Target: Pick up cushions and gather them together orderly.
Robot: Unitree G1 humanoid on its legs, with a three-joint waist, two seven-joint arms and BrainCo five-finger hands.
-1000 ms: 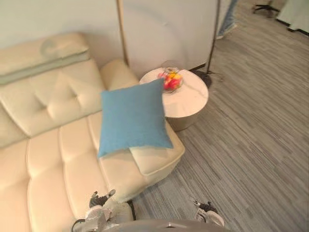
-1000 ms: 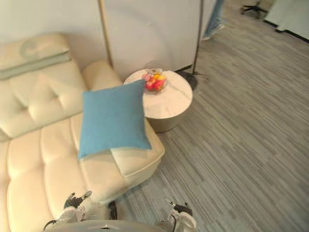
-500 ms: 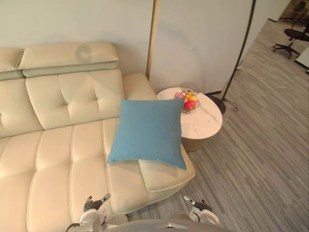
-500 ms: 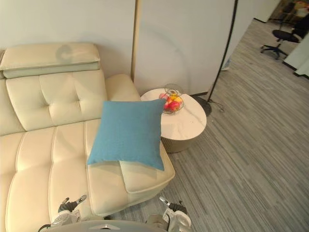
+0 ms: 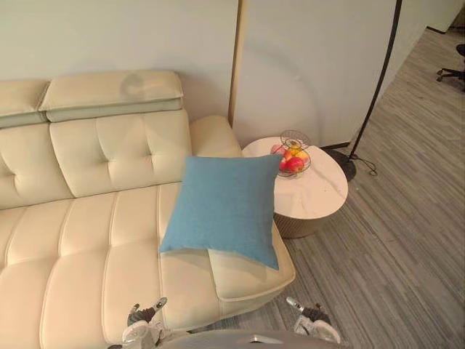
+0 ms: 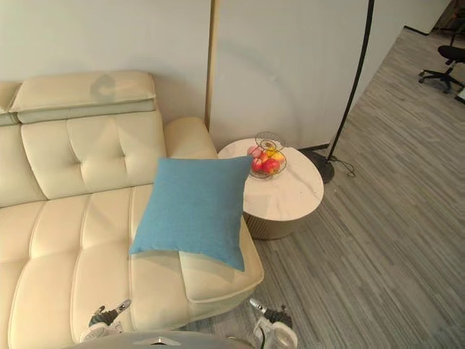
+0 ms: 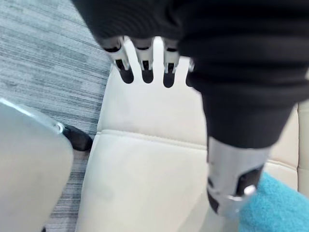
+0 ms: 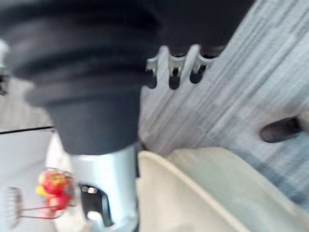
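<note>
At the lower edge, left hand [image 5: 143,329]: left of centre, before the sofa's front edge. Fingers are straight and apart with the thumb set off from them, and nothing is between them. Its wrist view shows cream seat leather and carpet past the fingertips.
Right hand [image 5: 314,323]: lower edge, right of centre, over the carpet and just off the sofa's right-end corner. Fingers are loosely extended and empty.
Carpet [image 5: 392,262]: grey and striped, covering the right side of the frame from the lower edge to the upper right.
Sofa [image 5: 87,240]: cream and tufted, spanning the left half from the lower edge to above mid-height. Headrests run along its top and a rounded arm closes its right end.
Cushion [image 5: 225,207]: one, blue and square, at the centre of the frame. It lies on the right-end seat, well apart from both hands. Its upper edge sits near the foot of the backrest and arm, and its lower right corner is over the seat's end pad. Its upper right corner overlaps the table's rim; whether they touch cannot be told.
Table [image 5: 320,193]: round, with a white top and a drum base, right of centre, just beside the sofa's arm.
Bowl [image 5: 293,160]: wire, holding red and yellow fruit, on the table's far left part near the cushion's upper right corner.
Pole [image 5: 378,87]: black, slanting from the upper right down to a dark base on the carpet behind the table.
Wall [image 5: 109,36]: pale, across the upper frame, with a vertical wooden strip [image 5: 237,65] above the sofa's arm.
Chair [image 6: 449,52]: black office chair in the upper right corner, farthest from the hands.
</note>
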